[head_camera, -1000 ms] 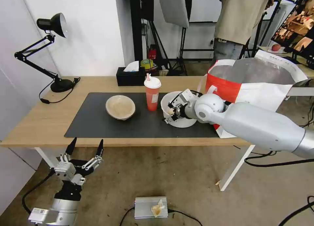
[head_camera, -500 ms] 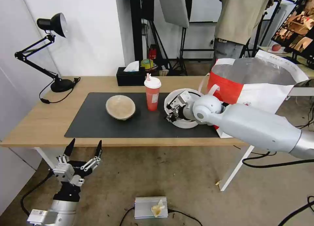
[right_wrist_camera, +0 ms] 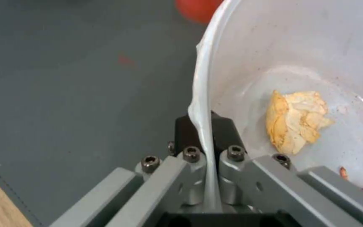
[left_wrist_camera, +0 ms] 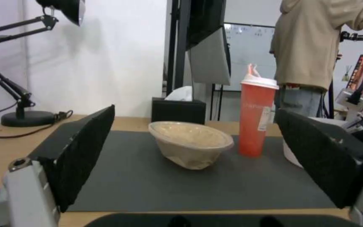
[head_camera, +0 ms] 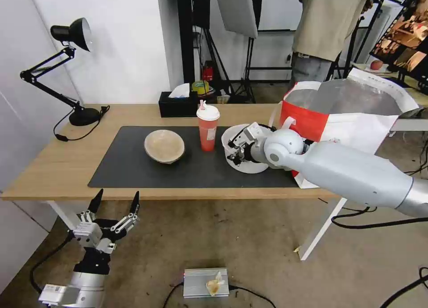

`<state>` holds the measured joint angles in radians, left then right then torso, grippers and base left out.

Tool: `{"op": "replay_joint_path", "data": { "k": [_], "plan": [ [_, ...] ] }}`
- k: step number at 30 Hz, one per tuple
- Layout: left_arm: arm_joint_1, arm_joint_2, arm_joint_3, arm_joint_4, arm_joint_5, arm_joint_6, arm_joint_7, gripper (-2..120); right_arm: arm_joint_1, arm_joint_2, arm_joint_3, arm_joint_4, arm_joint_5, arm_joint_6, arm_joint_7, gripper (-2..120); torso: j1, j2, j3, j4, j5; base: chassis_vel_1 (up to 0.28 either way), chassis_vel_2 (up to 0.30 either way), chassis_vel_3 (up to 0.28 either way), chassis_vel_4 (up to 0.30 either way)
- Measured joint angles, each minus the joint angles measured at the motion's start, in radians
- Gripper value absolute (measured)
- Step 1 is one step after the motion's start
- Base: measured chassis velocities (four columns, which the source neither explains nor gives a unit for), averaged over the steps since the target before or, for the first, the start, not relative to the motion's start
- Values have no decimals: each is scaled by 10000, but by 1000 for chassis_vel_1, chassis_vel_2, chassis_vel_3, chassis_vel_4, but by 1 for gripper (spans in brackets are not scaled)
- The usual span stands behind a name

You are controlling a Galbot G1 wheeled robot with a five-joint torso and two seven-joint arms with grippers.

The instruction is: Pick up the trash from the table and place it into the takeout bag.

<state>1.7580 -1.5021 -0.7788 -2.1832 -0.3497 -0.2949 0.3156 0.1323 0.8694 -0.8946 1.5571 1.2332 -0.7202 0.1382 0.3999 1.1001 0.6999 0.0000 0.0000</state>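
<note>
My right gripper [head_camera: 235, 151] is shut on the rim of the white round bowl [head_camera: 240, 165], which stands tilted on the dark mat [head_camera: 133, 170] of the table [head_camera: 53, 165]. In the right wrist view the rim [right_wrist_camera: 201, 104] is pinched between both fingers, and a crumpled orange scrap [right_wrist_camera: 297, 119] lies inside. The tall red cup [head_camera: 207, 129] with its white lid stands just left of that bowl. The shallow beige bowl [head_camera: 164, 145] sits farther left on the mat. The takeout bag [head_camera: 347, 112] stands open at the table's right end. My left gripper [head_camera: 115, 205] hangs open below the table's front edge.
A black tissue box [head_camera: 178, 105] sits at the back edge. A black desk lamp [head_camera: 71, 67] stands at the far left, its cable on the wood. A person stands behind the bag. A metal box [head_camera: 206, 282] lies on the floor.
The right gripper has just closed on the rim of the white bowl. The left arm has barely moved.
</note>
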Motion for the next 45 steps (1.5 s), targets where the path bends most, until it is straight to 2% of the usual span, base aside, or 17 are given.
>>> {"op": "replay_joint_path", "data": {
  "k": [7, 15, 24, 45],
  "plan": [
    [5, 3, -49, 65, -9, -54, 0, 100, -16, 4, 29, 81, -9, -4, 46, 0, 1, -1, 1, 0, 0, 0, 0, 0, 0],
    [-10, 30, -149, 198, -39, -111, 2, 100, 358, -274, -66, 991, -65, -14, 41, 0, 1, -2, 3, 0, 1, 0, 0, 0, 0],
    [-49, 107, -264, 370, -82, -200, 12, 100, 1054, -776, -537, 2420, -637, 17, -48, 0, 1, -2, 1, 0, 0, 0, 0, 0, 0],
    [-75, 258, -343, 617, -84, -290, 33, 100, 1499, -2053, -641, 4480, -1618, 104, -344, 0, 1, -1, 1, 0, 0, 0, 0, 0, 0]
  ]
}}
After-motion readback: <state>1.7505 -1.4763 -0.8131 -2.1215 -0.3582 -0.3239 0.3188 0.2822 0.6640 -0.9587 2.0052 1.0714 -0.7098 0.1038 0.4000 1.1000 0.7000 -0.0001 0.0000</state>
